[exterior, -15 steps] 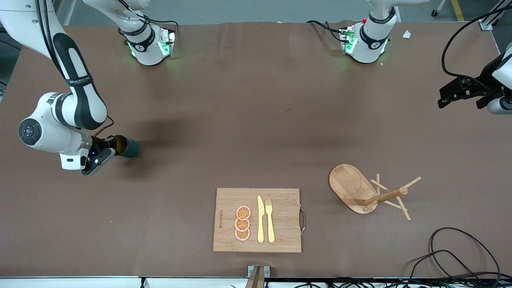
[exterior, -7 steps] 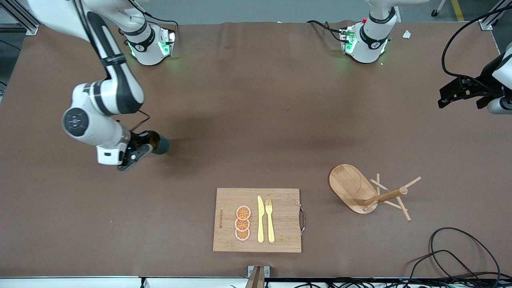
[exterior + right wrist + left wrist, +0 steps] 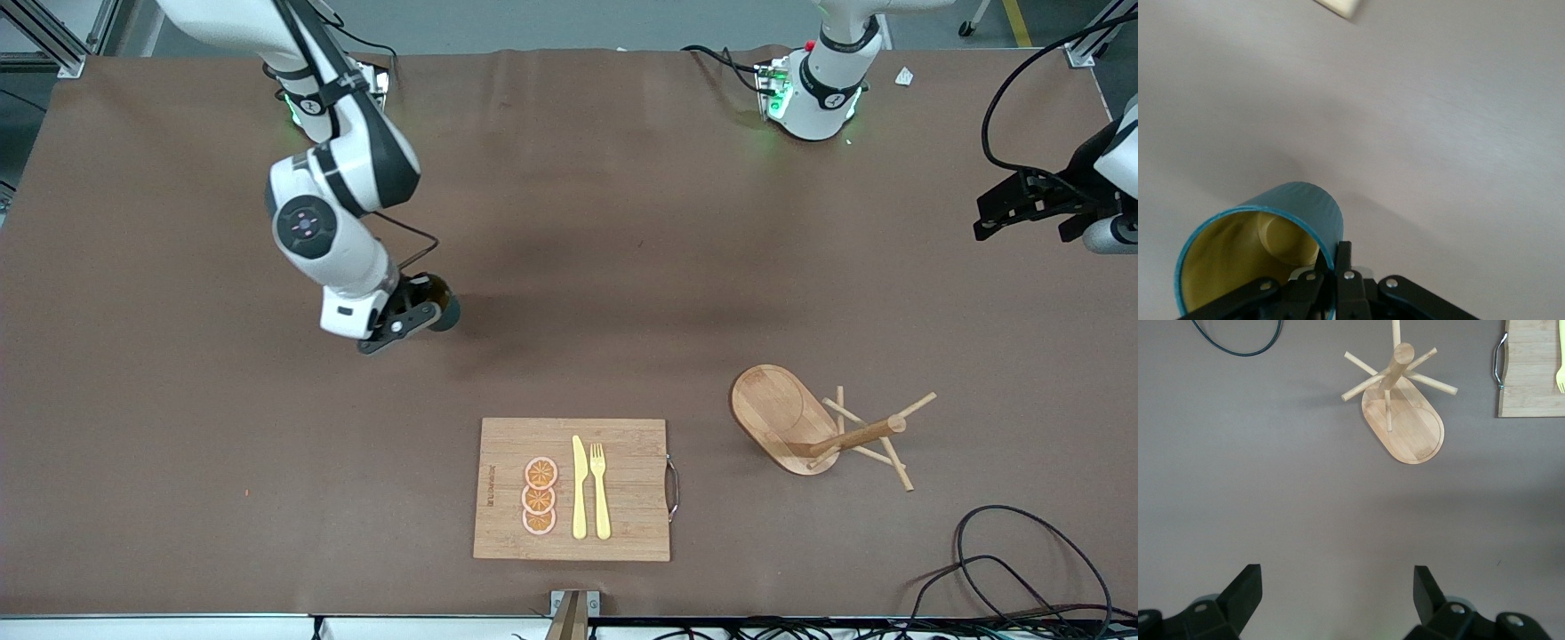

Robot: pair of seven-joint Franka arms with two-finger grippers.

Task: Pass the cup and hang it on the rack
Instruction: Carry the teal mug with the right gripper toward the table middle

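Front view showed us the right gripper up over bare brown table, toward the right arm's end, with the cup carried on its side at the fingertips. From the right wrist view we saw how it was held: the fingers were pressed together on the cup's rim wall, one inside the mustard-yellow interior and one against the teal outside, the open mouth turned toward that camera. We could not make out the handle in either view. The left gripper waited in the air at the left arm's end of the table, and the left wrist view showed its fingers spread wide with nothing between them, only table surface beneath. The rack stood on the table toward the left arm's end, nearer to the front camera than either gripper; we saw its oval base, its central post and the thin pegs fanning out from the post, all of them bare. Beside it, toward the middle of the table's near edge, lay a wooden cutting board carrying three orange slices, a yellow knife and a yellow fork. A black cable looped on the table near the rack, closer to the front camera.
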